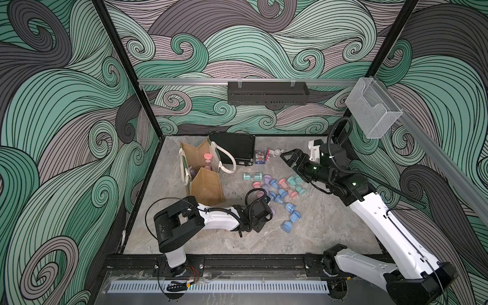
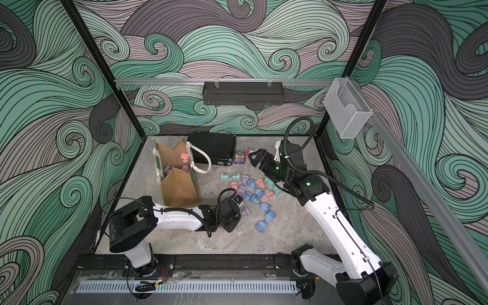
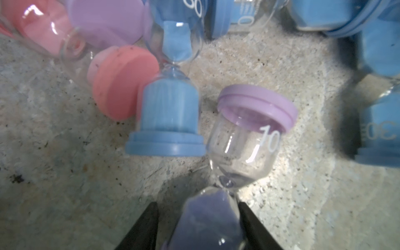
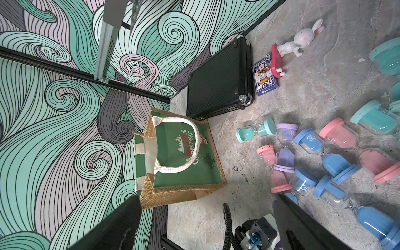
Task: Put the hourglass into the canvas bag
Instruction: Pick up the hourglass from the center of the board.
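A purple hourglass (image 3: 249,147) marked 10 lies on the stone floor at the near edge of a pile of hourglasses. My left gripper (image 3: 198,204) is low over it, its jaws on either side of the sand-filled purple bulb. One finger (image 3: 249,225) touches the glass and a gap shows at the other, so the gripper is still closing. In both top views the wrist covers those jaws beside the hourglass (image 1: 273,211) (image 2: 245,211). The canvas bag (image 1: 206,184) (image 2: 179,190) (image 4: 184,160) stands upright to the far left, with a pink hourglass (image 1: 208,158) inside. My right gripper (image 1: 287,155) (image 4: 205,203) hangs open and empty above the back of the table.
Several pink, blue, teal and purple hourglasses (image 1: 280,190) lie scattered mid-table. A flat black case (image 1: 232,150), a card box (image 1: 259,157) and a rabbit figurine (image 1: 276,152) sit along the back wall. A clear bin (image 1: 372,111) hangs on the right rail.
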